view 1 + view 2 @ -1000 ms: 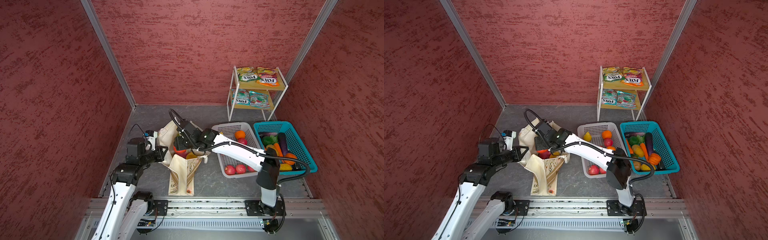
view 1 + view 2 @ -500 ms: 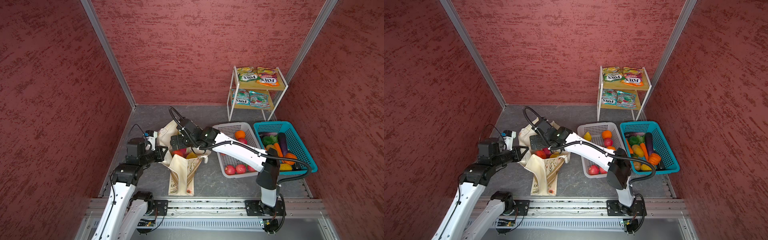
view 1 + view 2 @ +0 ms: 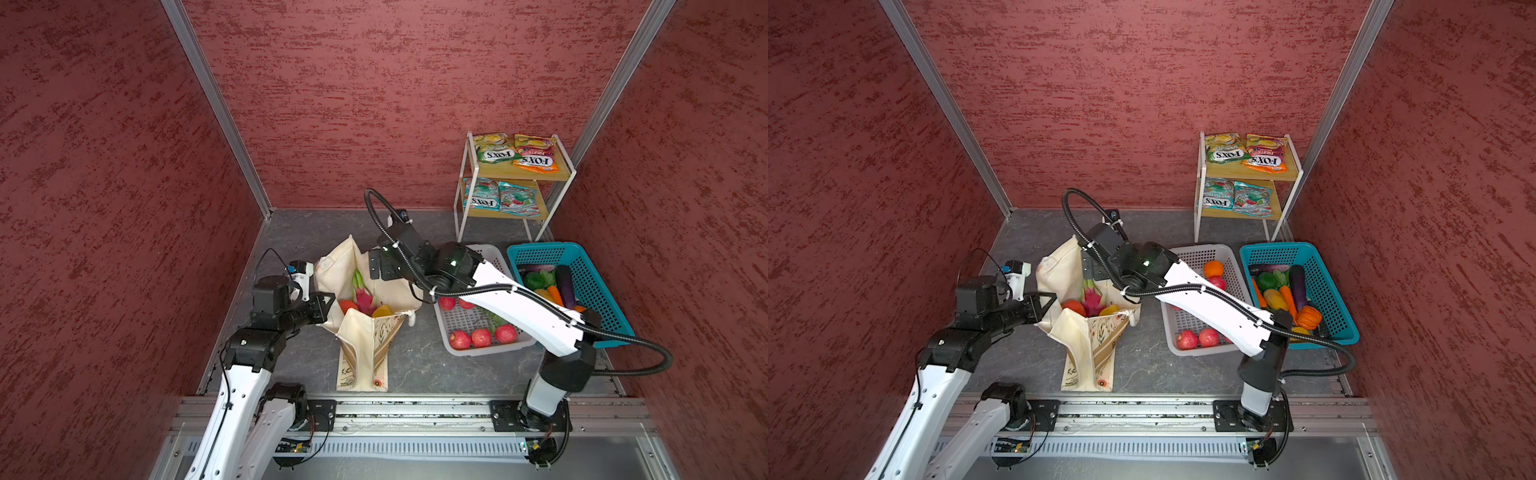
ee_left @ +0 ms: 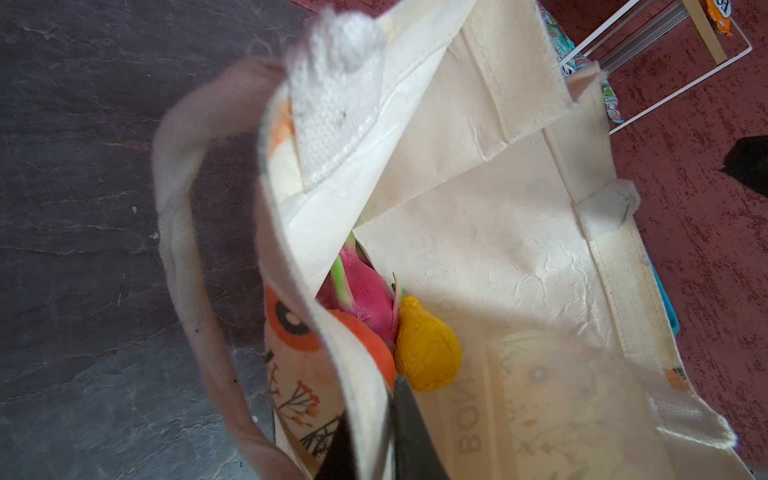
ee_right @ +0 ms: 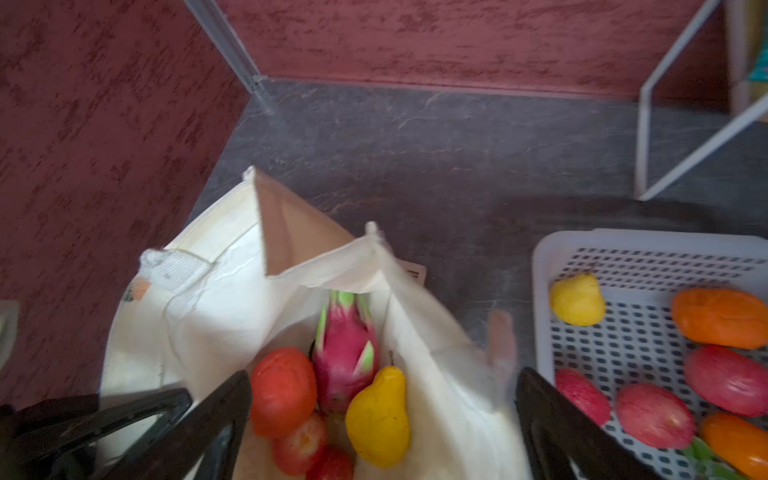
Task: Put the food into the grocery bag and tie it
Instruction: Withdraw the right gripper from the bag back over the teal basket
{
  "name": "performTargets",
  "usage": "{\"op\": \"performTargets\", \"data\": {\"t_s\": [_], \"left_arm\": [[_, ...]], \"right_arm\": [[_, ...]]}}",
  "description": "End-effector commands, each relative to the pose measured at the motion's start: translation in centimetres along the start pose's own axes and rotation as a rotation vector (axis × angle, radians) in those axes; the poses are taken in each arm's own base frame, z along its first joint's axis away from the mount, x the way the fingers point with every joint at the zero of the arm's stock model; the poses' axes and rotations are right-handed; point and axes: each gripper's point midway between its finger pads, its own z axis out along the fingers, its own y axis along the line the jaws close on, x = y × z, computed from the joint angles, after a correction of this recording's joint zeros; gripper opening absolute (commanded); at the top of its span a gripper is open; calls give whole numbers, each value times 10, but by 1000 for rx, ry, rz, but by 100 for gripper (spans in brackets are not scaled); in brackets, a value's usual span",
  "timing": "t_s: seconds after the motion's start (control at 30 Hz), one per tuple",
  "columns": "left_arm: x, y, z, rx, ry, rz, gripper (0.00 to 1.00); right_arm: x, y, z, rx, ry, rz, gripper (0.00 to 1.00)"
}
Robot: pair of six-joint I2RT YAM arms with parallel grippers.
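Note:
The cream grocery bag [image 3: 361,332] [image 3: 1088,336] stands open on the grey floor. Inside it lie a pink dragon fruit [image 5: 345,349], a red tomato [image 5: 282,390], a yellow pear-shaped fruit [image 5: 378,415] and some red fruit beneath. My left gripper [image 3: 326,301] [image 4: 374,424] is shut on the bag's near-left rim, holding the mouth open. Above the bag's far side my right gripper [image 3: 382,266] [image 5: 382,399] hangs wide open and empty. More food sits apart: red apples [image 3: 482,337] and FOX'S packets [image 3: 515,153].
A grey perforated basket [image 3: 490,352] holds apples, an orange and a yellow fruit [image 5: 577,299], right of the bag. A teal basket [image 3: 540,248] of vegetables stands beyond it. A white-framed shelf rack [image 3: 519,176] stands in the back right corner. Red walls close in on three sides.
My right gripper opened wide over the bag and rose toward the bag's far side, empty. The left gripper kept its hold on the rim.

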Motion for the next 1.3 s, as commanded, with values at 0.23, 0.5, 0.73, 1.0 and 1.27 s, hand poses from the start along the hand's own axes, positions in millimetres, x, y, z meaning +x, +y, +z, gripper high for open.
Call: {"op": "performTargets", "data": {"t_s": [0.23,0.5,0.73,1.0,1.27], "left_arm": [[2,4,5,-8,14,-7,14],[0,1,1,1,-6,3,14],[1,1,1,6,2,4,15],[0,0,-3,5,-19,12,15],[0,-1,-3,4,-18,13,15]], "right_arm": [[-1,-188,-27,360,-61,224,99],[3,-331,-74,735,-29,276,91],[28,-416,-52,827,137,321,90],[69,-495,-9,990,409,283,91],[72,-538,11,1096,466,251,86]]}}
